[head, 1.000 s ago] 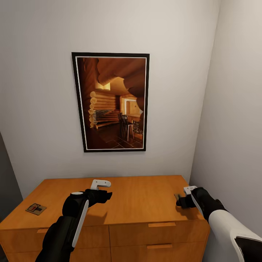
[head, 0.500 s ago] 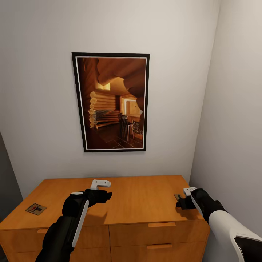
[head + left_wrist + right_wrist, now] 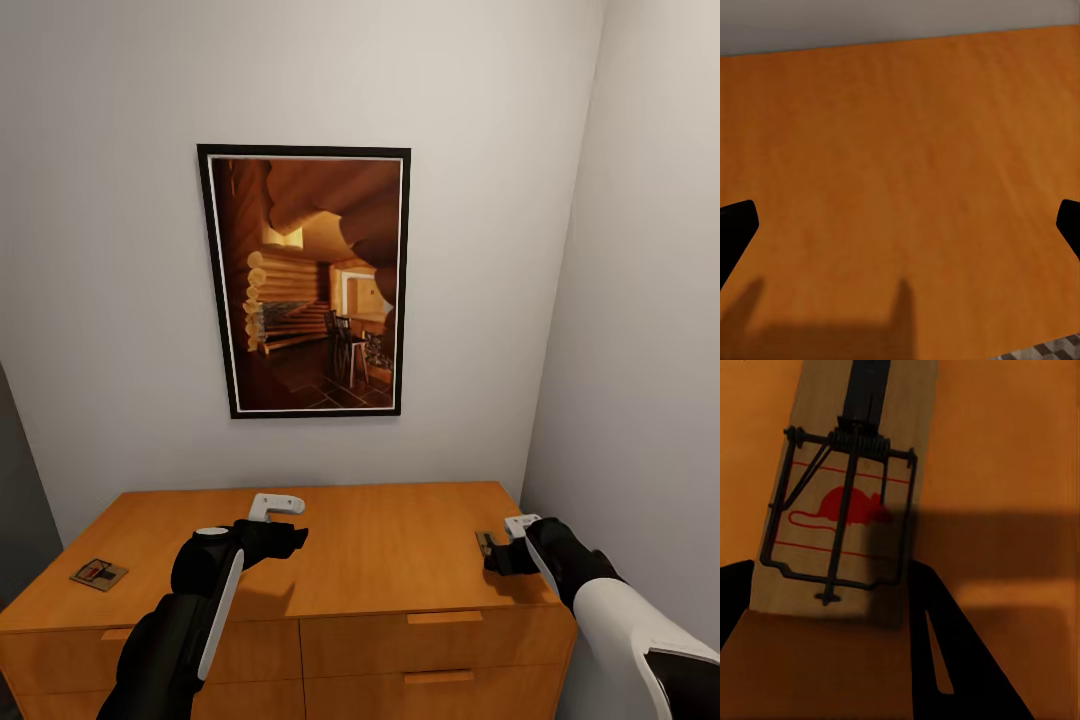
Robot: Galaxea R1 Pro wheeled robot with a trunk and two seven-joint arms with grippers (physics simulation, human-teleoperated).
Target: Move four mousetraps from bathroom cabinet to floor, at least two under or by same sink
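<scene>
Two mousetraps lie on the cabinet (image 3: 380,545) top: one (image 3: 99,574) at the lower left of the frame, another (image 3: 487,543) at the lower right. The right hand (image 3: 500,552) reaches it, fingers spread around its near end, not clamped. The left hand (image 3: 285,520) hovers open, empty, mid-top

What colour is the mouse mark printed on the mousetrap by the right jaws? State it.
Red, on the mousetrap's tan board; the right wrist view shows it best.
</scene>
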